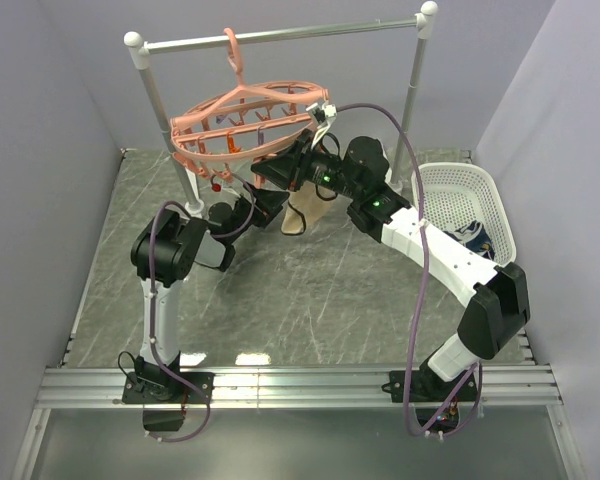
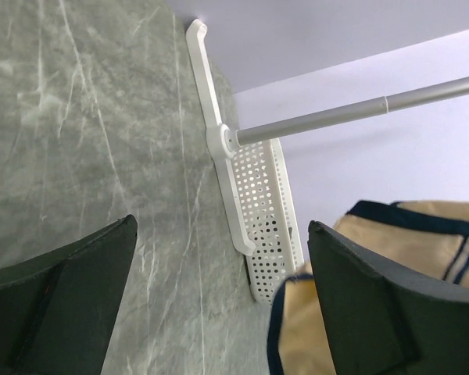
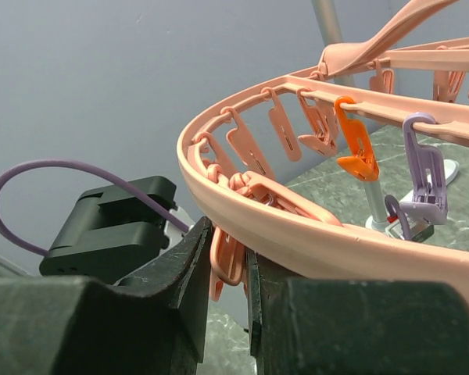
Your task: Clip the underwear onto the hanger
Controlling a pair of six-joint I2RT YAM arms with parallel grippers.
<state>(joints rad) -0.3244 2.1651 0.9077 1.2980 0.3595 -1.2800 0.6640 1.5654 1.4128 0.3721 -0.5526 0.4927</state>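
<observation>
While the underwear (image 1: 305, 215) hangs in the air under the near rim of the hanger (image 1: 242, 125), above the far middle of the counter (image 1: 310, 300), the right fingers (image 3: 172, 289) stand narrow, pinched on a salmon clip (image 3: 227, 262) at that rim. The left fingers (image 2: 62, 297) are spread wide and hold nothing, with the fabric just beside one of them. Whether the clip bites the navy waistband cannot be told. The step looks like seating the cloth: the right fingers should let go only once the trim sits deep in the clip, and slowly, so the hanger does not swing.
</observation>
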